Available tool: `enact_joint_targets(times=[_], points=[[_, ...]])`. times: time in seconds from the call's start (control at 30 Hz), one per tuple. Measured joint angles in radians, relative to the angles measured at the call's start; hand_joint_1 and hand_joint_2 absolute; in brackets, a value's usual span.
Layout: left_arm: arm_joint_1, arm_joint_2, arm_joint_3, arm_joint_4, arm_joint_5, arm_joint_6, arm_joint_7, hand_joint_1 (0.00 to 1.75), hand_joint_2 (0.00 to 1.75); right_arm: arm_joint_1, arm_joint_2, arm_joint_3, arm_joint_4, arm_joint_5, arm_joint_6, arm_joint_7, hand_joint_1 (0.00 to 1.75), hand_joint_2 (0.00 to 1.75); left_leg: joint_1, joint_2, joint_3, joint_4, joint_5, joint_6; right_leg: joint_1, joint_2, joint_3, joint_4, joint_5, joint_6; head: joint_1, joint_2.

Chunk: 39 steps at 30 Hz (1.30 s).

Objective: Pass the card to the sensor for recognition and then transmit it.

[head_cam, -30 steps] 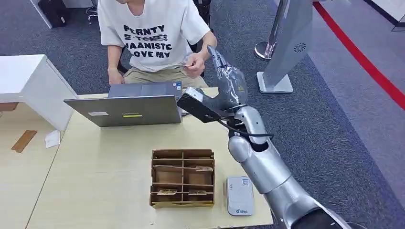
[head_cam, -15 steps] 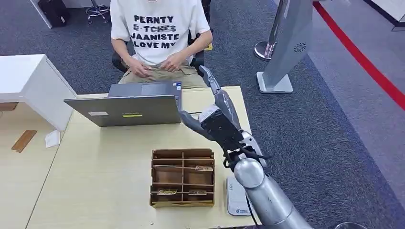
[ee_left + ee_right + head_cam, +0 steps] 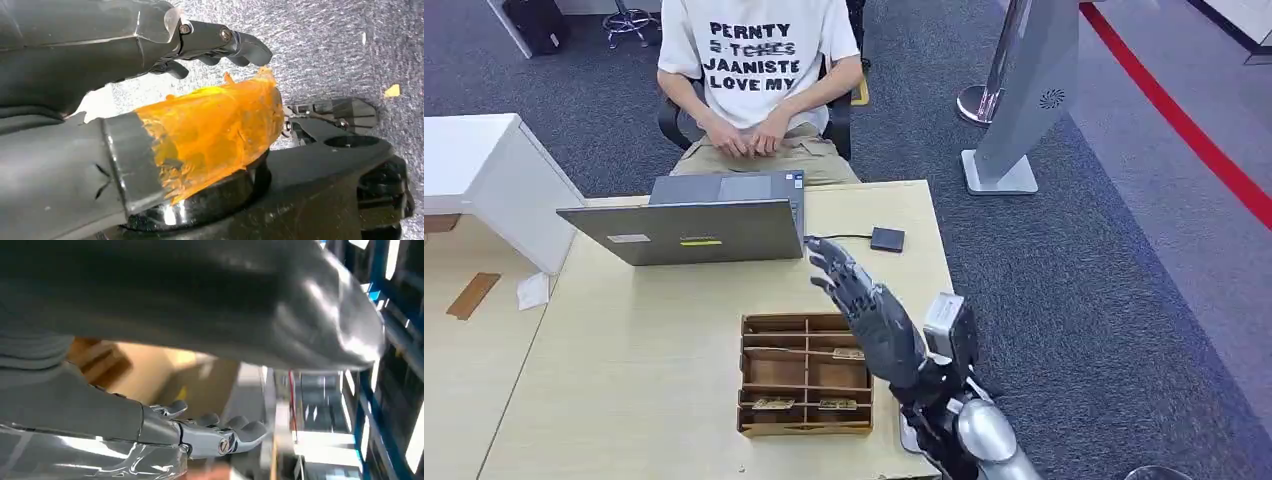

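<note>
Now right hand (image 3: 864, 300) empty above card box (image 3: 805, 373).

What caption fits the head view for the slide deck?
Right hand empty, fingers spread above the cardboard card organizer; seated person waits behind the laptop.

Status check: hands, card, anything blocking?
Right hand open, raised above the brown wooden compartment box. Left hand holds nothing. Cards lie in the box. Nothing blocking.
</note>
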Motion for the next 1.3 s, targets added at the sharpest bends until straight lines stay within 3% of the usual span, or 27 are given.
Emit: enact_joint_targets(times=[0.2, 0.37, 0.5, 0.67, 1.23, 1.27, 1.3], points=[[0.001, 0.003, 0.005, 0.000, 0.004, 0.000, -0.001, 0.00, 0.00, 0.066, -0.034, 0.005, -0.023, -0.043, 0.047, -0.002, 0.00, 0.00, 0.000, 0.000, 0.001, 0.000, 0.000, 0.000, 0.000, 0.000, 0.000, 0.000, 0.000, 0.000, 0.000, 0.000], [0.003, 0.005, 0.005, 0.000, 0.015, -0.012, -0.006, 0.00, 0.00, 0.136, -0.083, 0.025, -0.029, -0.081, 0.244, -0.038, 0.00, 0.00, 0.000, 0.000, 0.001, 0.000, 0.000, 0.000, 0.000, 0.000, 0.001, 0.000, 0.000, 0.000, 0.000, 0.000], [0.003, 0.009, 0.005, 0.000, 0.021, -0.020, -0.007, 0.00, 0.00, 0.170, -0.132, 0.052, -0.029, -0.075, 0.347, -0.102, 0.00, 0.00, 0.000, 0.000, 0.001, 0.000, 0.000, 0.000, 0.000, 0.000, 0.001, 0.000, 0.000, 0.000, 0.000, 0.000], [0.003, 0.012, 0.005, 0.000, 0.021, -0.021, -0.010, 0.00, 0.00, 0.185, -0.160, 0.072, -0.029, -0.075, 0.352, -0.108, 0.00, 0.00, 0.000, 0.000, 0.001, 0.000, 0.000, 0.000, 0.000, 0.000, 0.001, 0.000, 0.000, 0.000, 0.000, 0.000], [0.003, 0.013, 0.005, 0.000, 0.038, -0.019, -0.010, 0.00, 0.00, 0.188, -0.180, 0.106, -0.019, -0.088, 0.384, -0.117, 0.00, 0.00, 0.000, 0.000, 0.001, 0.000, 0.000, 0.000, 0.000, 0.000, 0.001, 0.000, 0.000, 0.000, 0.000, 0.000], [0.003, 0.013, 0.005, 0.000, 0.039, -0.019, -0.010, 0.00, 0.00, 0.187, -0.181, 0.107, -0.018, -0.088, 0.382, -0.117, 0.00, 1.75, 0.000, 0.000, 0.001, 0.000, 0.000, 0.000, 0.000, 0.000, 0.001, 0.000, 0.000, 0.000, 0.000, 0.000], [0.003, 0.013, 0.005, 0.000, 0.042, -0.019, -0.010, 0.00, 0.00, 0.187, -0.183, 0.108, -0.015, -0.087, 0.381, -0.119, 0.00, 1.75, 0.000, 0.000, 0.001, 0.000, 0.000, 0.000, 0.000, 0.000, 0.001, 0.000, 0.000, 0.000, 0.000, 0.000]])
